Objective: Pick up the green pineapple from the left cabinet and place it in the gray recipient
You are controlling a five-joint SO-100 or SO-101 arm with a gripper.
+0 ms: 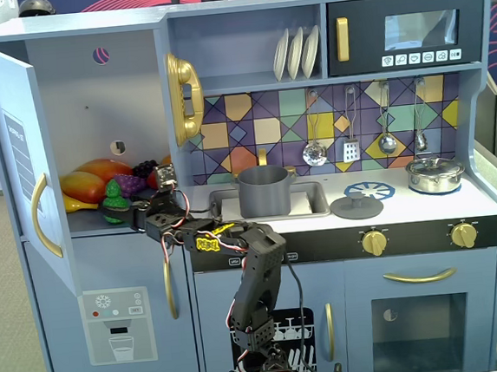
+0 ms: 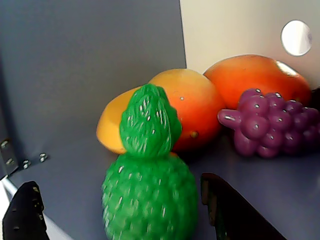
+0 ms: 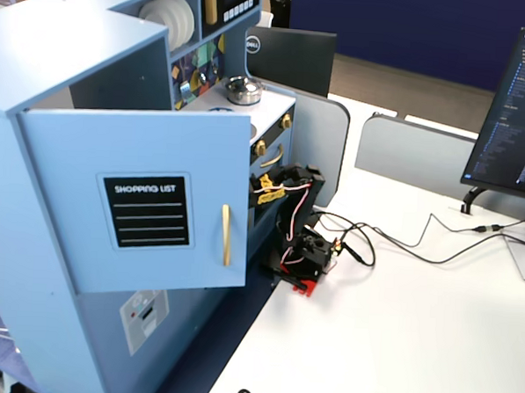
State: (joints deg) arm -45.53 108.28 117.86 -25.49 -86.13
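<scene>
The green pineapple (image 2: 150,195) stands upright on the shelf of the open left cabinet (image 1: 93,95), at its front edge (image 1: 113,200). My gripper (image 2: 120,182) is open, with one black finger (image 2: 22,215) to the left of the pineapple and the other (image 2: 235,210) to its right, both with a gap. In a fixed view the gripper (image 1: 122,214) reaches into the cabinet from the right. The gray recipient (image 1: 264,191) sits in the sink. In the side fixed view the open door (image 3: 139,199) hides the cabinet's inside and the gripper.
Two orange-yellow mangoes (image 2: 190,110) and a purple grape bunch (image 2: 272,122) lie right behind the pineapple. The cabinet door (image 1: 25,171) with its gold handle stands open at the left. A silver lidded pot (image 1: 434,172) and a gray lid (image 1: 356,204) sit on the counter.
</scene>
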